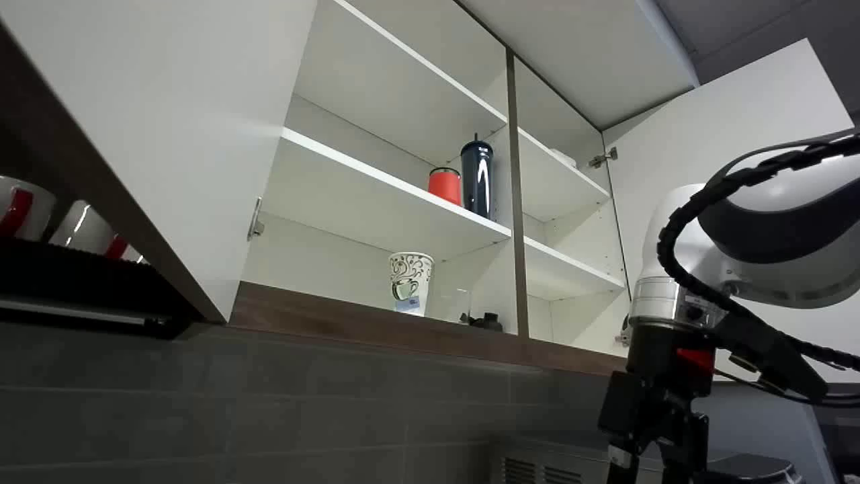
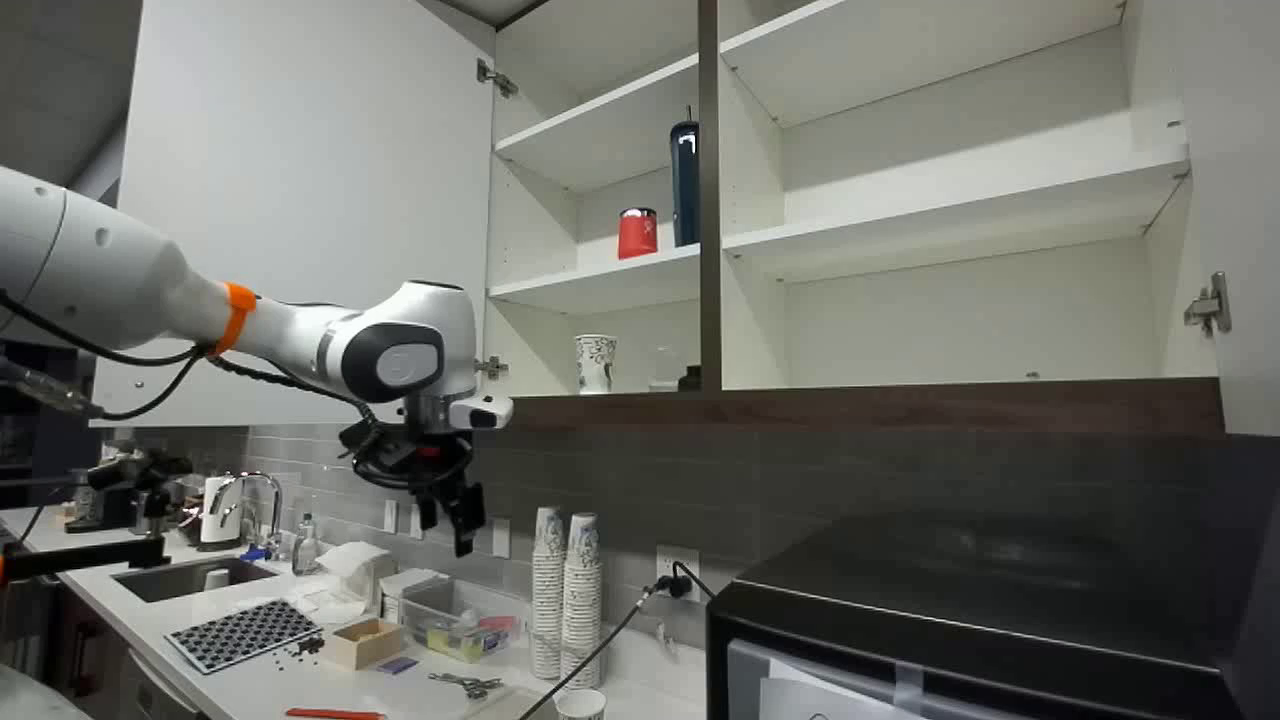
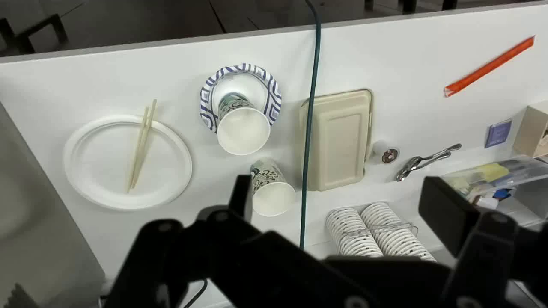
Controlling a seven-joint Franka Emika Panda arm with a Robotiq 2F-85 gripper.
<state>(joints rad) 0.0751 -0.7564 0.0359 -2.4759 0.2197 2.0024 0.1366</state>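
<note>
My gripper point(image 3: 344, 205) is open, with nothing between its fingers. It hangs above the counter point(image 2: 235, 690), fingers down, in front of the open cabinet; it shows in both exterior views point(image 1: 648, 464) point(image 2: 447, 522). In the wrist view, a patterned paper cup point(image 3: 273, 198) stands by one finger. Another paper cup point(image 3: 243, 130) stands on a blue-rimmed plate point(image 3: 206, 102). A beige takeout box point(image 3: 341, 145) lies beside them, with a dark cable point(image 3: 311, 107) over it. Two stacks of paper cups point(image 3: 351, 231) appear between the fingers. A white plate point(image 3: 85, 171) bears chopsticks point(image 3: 143, 145).
The cabinet shelves point(image 1: 396, 178) hold a red tumbler point(image 1: 445, 185), a dark blue tumbler point(image 1: 478, 176) and, lower, a paper cup point(image 1: 410, 282). The cabinet doors point(image 2: 310, 200) stand open. A black appliance point(image 2: 960, 620), a clear bin point(image 2: 460, 620) and metal utensils point(image 3: 428, 160) are nearby.
</note>
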